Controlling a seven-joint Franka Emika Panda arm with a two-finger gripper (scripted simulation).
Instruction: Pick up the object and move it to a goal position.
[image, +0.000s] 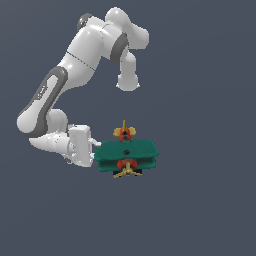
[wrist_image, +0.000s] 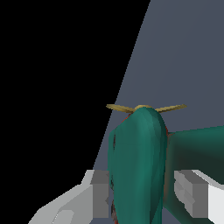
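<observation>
1. White Panda arm (image: 75, 60) fills the exterior view's left and upper middle; it folds down so the wrist sits low on the left, pointing sideways toward the exterior view's right.
2. Gripper (image: 96, 151) at the end of that wrist, right against the left wingtip of the toy biplane (image: 127, 154); fingers barely visible there.
3. Biplane is just right of the gripper, near the middle of the exterior view, slightly below centre. No contact with the floor visible, no shadow; can't tell if it's off the grey floor (image: 210, 200).
4. Biplane details, exterior view: two dark green wings stacked, red body, yellow propeller (image: 126, 172) at the lower end, yellow tail (image: 123, 131) at the upper end.
5. Wrist view: green wing edge (wrist_image: 140, 166) runs between the two grey fingers (wrist_image: 99, 194), one finger each side. Claw is open around the wing, not yet gripping it; a gap shows between the wing and the right pad.
6. Wrist view: propeller (wrist_image: 146, 107) shows past the wing end, blades spread sideways; second wing (wrist_image: 197, 148) behind to the right.
7. Wrist view: half the frame is black, the rest grey floor (wrist_image: 188, 57).
</observation>
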